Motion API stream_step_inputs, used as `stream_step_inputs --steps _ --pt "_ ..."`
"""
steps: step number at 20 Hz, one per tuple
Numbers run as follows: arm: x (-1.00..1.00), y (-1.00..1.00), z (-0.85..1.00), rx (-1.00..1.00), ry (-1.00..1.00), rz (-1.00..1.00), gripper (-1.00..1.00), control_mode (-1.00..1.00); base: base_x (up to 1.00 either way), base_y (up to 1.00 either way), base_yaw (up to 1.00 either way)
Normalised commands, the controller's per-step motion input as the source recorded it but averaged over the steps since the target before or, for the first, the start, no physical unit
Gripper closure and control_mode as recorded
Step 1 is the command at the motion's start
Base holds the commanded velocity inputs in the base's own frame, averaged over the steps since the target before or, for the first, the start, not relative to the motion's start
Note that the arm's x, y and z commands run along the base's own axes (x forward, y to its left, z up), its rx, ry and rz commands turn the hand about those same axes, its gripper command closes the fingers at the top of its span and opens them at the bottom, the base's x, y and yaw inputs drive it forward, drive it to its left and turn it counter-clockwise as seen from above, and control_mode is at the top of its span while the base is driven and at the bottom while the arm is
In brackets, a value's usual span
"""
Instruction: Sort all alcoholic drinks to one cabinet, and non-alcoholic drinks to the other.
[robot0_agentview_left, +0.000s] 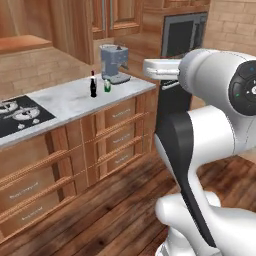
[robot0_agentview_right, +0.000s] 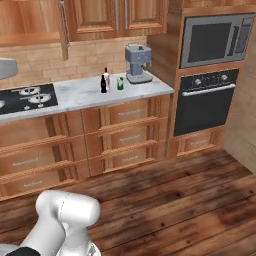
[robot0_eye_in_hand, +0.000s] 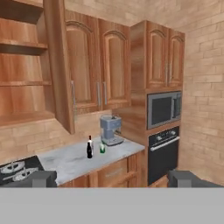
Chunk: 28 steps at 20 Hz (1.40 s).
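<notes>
Drinks grouped on the grey counter (robot0_agentview_right: 80, 95), cabinets overhead.
The black cola-shaped bottle (robot0_agentview_right: 103, 84), the white red-capped bottle (robot0_agentview_right: 106, 73) just behind it and the green carton (robot0_agentview_right: 120, 83) stand near the coffee machine (robot0_agentview_right: 137, 63); the gripper (robot0_eye_in_hand: 112, 179) hangs well away, jaws wide and empty, facing the closed wall cabinet (robot0_eye_in_hand: 100, 70).

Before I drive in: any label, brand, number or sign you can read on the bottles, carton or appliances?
No text can be read.
Black bottle: no label legible.
Red-capped white bottle: label too small.
Green-and-white carton: print blurred.
Coffee machine, microwave, oven: no readable markings.
Drawer fronts: faint marks, illegible.
</notes>
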Motion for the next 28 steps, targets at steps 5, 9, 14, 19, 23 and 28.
stream_step_inputs --steps 5,9,14,19,23,28 --pt "0.0 0.0 0.0 0.0 0.0 0.0 -1.0 1.0 0.0 -0.36 -0.54" --pt "0.0 0.0 0.0 0.0 0.0 0.0 -1.0 1.0 0.0 -0.45 -0.47" --pt "0.0 0.0 0.0 0.0 0.0 0.0 -1.0 1.0 0.1 -0.38 -0.39" --pt "0.0 0.0 0.0 0.0 0.0 0.0 -1.0 1.0 0.79 -0.01 -0.15" --pt "0.0 0.0 0.0 0.0 0.0 0.0 -1.0 1.0 1.0 0.0 0.0" --pt "0.0 0.0 0.0 0.0 0.0 0.0 -1.0 1.0 0.98 0.0 0.0"
